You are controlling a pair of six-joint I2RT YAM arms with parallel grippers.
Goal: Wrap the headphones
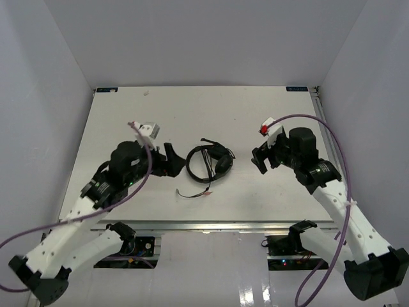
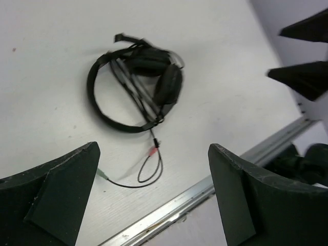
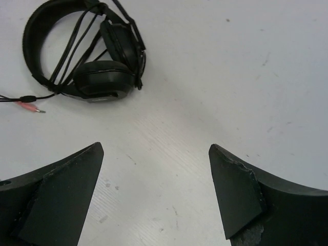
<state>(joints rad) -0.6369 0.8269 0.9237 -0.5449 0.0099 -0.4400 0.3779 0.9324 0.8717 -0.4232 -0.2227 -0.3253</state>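
The black headphones (image 1: 209, 162) lie flat on the white table between my arms, with the cord wound across the headband and cups. They also show in the left wrist view (image 2: 134, 92) and the right wrist view (image 3: 84, 48). A loose end of cord (image 1: 195, 192) with small pink and green plugs (image 2: 149, 151) trails toward the table's near edge. My left gripper (image 1: 170, 160) is open and empty just left of the headphones. My right gripper (image 1: 259, 160) is open and empty, a short way to their right.
The table's metal front rail (image 2: 205, 187) runs close below the cord end. White walls enclose the table on three sides. Purple robot cables (image 1: 332, 144) loop beside each arm. The right gripper's fingertips (image 2: 302, 77) show at the right of the left wrist view.
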